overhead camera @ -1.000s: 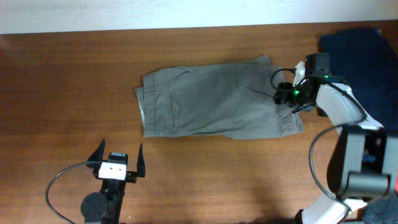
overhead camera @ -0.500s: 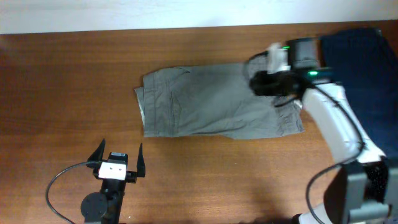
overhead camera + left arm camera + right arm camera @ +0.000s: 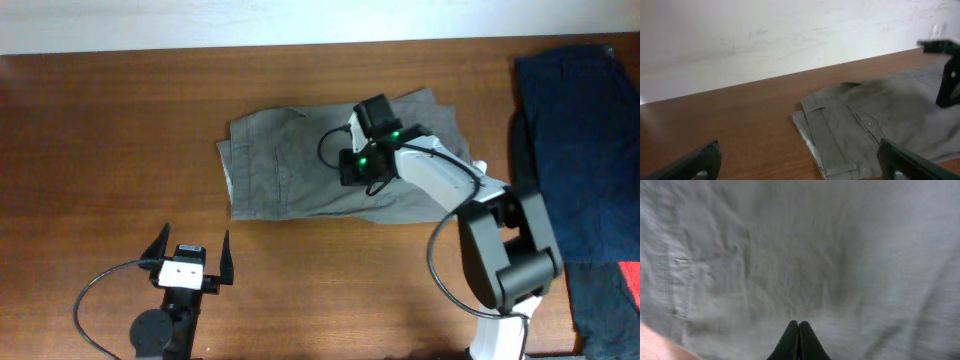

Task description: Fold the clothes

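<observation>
The clothes (image 3: 280, 170) are grey-khaki shorts lying flat across the middle of the table, waistband to the left. My right gripper (image 3: 346, 172) is over their middle. In the right wrist view its black fingers (image 3: 798, 326) are pressed together above the grey cloth (image 3: 790, 255), and nothing shows between them. My left gripper (image 3: 195, 232) stands wide open near the front edge, left of and short of the shorts. The left wrist view shows the waistband corner (image 3: 815, 140) between and beyond the spread left gripper (image 3: 797, 155).
Dark navy garments (image 3: 570, 150) are piled at the table's right edge, with a red item (image 3: 626, 290) at the lower right. A pale wall (image 3: 790, 35) runs behind the table's far edge. The right arm (image 3: 947, 75) shows at the right of the left wrist view.
My right arm swung left from the shorts' right leg end to their middle, and its jaws closed on the way. The left arm has not moved.
</observation>
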Robot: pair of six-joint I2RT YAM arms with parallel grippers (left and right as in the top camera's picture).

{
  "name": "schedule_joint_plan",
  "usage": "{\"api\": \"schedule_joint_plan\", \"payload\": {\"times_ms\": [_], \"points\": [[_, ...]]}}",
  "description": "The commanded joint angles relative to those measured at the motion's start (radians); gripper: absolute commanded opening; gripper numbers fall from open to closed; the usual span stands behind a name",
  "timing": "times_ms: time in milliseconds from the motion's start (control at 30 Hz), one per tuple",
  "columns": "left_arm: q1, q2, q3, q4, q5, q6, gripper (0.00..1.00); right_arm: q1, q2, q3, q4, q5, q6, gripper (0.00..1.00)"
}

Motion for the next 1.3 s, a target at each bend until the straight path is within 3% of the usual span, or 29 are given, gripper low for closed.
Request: {"api": "schedule_joint_plan", "payload": {"times_ms": [0, 167, 667, 1267], "points": [[0.003, -0.005, -0.003, -0.005, 0.017, 0.012, 0.99, 0.034, 0.026, 0.003, 0.006, 0.015, 0.039, 0.04], [0.003, -0.005, -0.003, -0.005, 0.017, 0.012, 0.99, 0.086, 0.043, 0.003, 0.006, 0.014, 0.121, 0.04], [0.003, -0.005, -0.003, -0.005, 0.017, 0.012, 0.99, 0.214, 0.048, 0.003, -0.001, 0.014, 0.171, 0.04], [0.003, -0.005, -0.003, -0.005, 0.017, 0.012, 0.99, 0.182, 0.101, 0.108, 0.076, 0.081, 0.19, 0.04]]}}
